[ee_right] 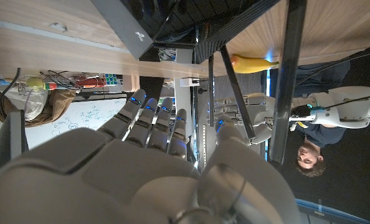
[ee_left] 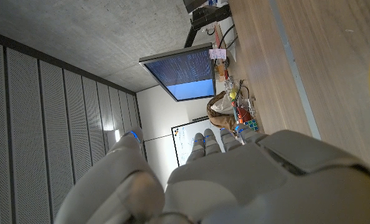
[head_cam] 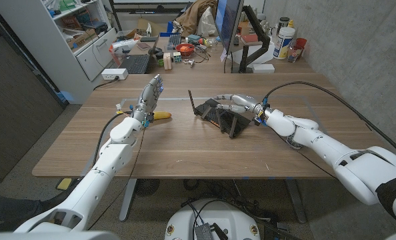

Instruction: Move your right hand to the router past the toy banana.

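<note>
Now the right hand (head_cam: 241, 103) hovers open-fingered above the router (head_cam: 219, 113), with the toy banana (head_cam: 161, 115) beside the open left hand (head_cam: 151, 93).

The setting was an office or lab workspace. A concrete wall (head_cam: 338, 40) stood to the right of the wooden table (head_cam: 185, 150). A cluttered desk (head_cam: 185, 57) carried a monitor (head_cam: 229, 27) and a laptop (head_cam: 135, 63). White shelving (head_cam: 71, 30) and a written-on whiteboard (ee_right: 79, 118) were present.
</note>
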`<act>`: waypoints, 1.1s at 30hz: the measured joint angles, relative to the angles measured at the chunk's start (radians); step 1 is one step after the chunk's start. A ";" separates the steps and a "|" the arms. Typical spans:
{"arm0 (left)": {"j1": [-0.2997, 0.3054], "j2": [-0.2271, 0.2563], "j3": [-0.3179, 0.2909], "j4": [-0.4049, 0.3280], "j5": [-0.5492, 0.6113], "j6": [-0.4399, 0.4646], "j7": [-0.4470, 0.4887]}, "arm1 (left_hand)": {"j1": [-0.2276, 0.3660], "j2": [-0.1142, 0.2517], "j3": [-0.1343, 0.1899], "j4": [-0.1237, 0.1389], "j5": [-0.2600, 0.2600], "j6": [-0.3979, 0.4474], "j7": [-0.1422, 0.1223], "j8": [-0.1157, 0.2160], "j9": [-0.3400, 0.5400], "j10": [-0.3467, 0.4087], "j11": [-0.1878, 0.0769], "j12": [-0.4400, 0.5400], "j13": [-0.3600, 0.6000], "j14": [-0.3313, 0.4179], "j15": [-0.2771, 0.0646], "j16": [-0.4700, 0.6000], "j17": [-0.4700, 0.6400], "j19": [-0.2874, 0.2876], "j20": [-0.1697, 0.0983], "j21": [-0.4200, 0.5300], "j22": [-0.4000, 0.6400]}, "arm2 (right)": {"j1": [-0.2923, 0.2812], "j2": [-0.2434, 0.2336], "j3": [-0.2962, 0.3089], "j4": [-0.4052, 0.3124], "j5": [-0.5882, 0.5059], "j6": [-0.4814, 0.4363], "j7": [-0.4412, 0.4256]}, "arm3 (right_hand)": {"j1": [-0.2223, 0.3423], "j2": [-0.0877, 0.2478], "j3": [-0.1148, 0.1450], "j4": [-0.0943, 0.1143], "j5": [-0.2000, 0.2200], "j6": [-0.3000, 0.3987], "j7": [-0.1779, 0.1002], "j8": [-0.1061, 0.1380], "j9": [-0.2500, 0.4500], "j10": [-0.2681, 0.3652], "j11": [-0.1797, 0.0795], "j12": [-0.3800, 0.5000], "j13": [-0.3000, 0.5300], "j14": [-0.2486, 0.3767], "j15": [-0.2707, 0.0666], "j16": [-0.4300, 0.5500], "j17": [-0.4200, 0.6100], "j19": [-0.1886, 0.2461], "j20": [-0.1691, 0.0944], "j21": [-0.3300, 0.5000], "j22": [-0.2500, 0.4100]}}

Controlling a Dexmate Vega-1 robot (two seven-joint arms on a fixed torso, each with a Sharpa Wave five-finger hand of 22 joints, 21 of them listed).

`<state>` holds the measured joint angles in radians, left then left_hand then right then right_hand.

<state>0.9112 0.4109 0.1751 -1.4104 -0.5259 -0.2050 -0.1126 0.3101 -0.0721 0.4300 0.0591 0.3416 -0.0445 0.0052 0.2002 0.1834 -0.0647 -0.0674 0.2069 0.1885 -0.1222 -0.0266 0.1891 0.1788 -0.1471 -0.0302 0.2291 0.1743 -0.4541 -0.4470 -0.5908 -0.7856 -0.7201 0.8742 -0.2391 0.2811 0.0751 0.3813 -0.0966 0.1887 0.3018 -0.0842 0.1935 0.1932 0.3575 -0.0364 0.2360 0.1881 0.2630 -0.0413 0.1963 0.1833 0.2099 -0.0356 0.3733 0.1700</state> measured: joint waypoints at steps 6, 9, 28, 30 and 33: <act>-0.002 0.000 -0.001 0.006 -0.001 -0.001 -0.002 | 0.000 0.000 0.000 0.000 0.000 0.000 0.000 0.000 0.000 0.000 0.000 0.000 0.000 0.000 0.000 0.000 0.000 0.000 0.000 -0.004 0.000 | 0.003 -0.008 -0.013 -0.009 -0.034 -0.021 -0.029 | 0.000 0.000 0.000 0.000 0.004 0.004 -0.004 0.000 0.000 -0.006 -0.005 0.000 0.000 0.000 0.000 0.000 0.001 0.000 0.000 0.000 0.000; -0.002 0.000 -0.001 0.008 -0.003 -0.002 -0.006 | 0.000 0.000 0.000 0.000 0.000 0.000 0.000 0.000 0.000 0.000 0.000 0.000 0.000 0.000 0.000 0.000 0.000 0.000 0.000 -0.004 0.000 | 0.006 -0.022 -0.034 -0.026 -0.048 -0.031 -0.039 | 0.000 0.000 0.000 0.000 0.004 0.004 -0.004 0.000 0.000 -0.006 -0.005 0.000 0.000 0.000 0.000 0.000 0.001 0.000 0.000 -0.004 0.000; 0.005 0.001 -0.007 0.001 -0.005 -0.005 -0.006 | 0.000 0.000 0.000 0.000 0.000 0.005 -0.005 0.000 0.000 0.000 0.000 0.000 0.000 0.000 0.000 0.000 0.000 0.000 0.000 -0.007 0.000 | 0.015 -0.046 -0.071 -0.053 -0.099 -0.076 -0.050 | 0.000 0.000 0.004 -0.004 0.004 0.013 -0.012 0.008 0.000 0.002 -0.005 0.000 0.000 0.001 0.001 0.000 0.001 0.007 -0.007 -0.008 0.000; 0.007 0.001 -0.007 -0.002 -0.005 -0.005 -0.003 | 0.000 0.000 -0.002 0.002 0.000 0.005 -0.005 0.000 0.000 0.000 0.000 0.000 0.000 0.000 0.000 0.000 0.000 0.000 0.000 -0.008 0.000 | 0.018 -0.052 -0.083 -0.063 -0.101 -0.081 -0.045 | 0.000 0.000 0.004 -0.004 0.004 0.013 -0.012 0.008 0.000 0.002 -0.005 0.000 0.000 0.005 0.006 0.000 0.001 0.007 -0.007 -0.008 0.000; 0.009 0.002 -0.007 -0.006 -0.005 -0.005 -0.003 | 0.000 0.000 -0.004 0.004 0.000 0.005 -0.005 0.000 0.000 0.000 0.000 0.000 0.000 0.000 0.000 0.000 0.000 0.000 0.000 -0.008 0.000 | 0.018 -0.052 -0.083 -0.063 -0.102 -0.089 -0.037 | 0.000 0.000 0.004 -0.004 0.004 0.013 -0.012 0.008 0.000 0.002 -0.005 0.000 0.000 0.005 0.006 0.000 0.001 0.007 -0.007 -0.015 0.000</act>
<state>0.9199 0.4125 0.1680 -1.4160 -0.5308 -0.2103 -0.1152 0.3101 -0.0721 0.4258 0.0634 0.3416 -0.0392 -0.0002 0.2002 0.1834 -0.0648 -0.0674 0.2069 0.1885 -0.1223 -0.0266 0.1891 0.1788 -0.1471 -0.0302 0.2215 0.1743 -0.4362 -0.4994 -0.6739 -0.8490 -0.8225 0.7850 -0.2757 0.2811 0.0751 0.3853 -0.1006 0.1928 0.3144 -0.0966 0.2013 0.1930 0.3593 -0.0410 0.2360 0.1880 0.2683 -0.0358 0.1963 0.1839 0.2172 -0.0430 0.3578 0.1698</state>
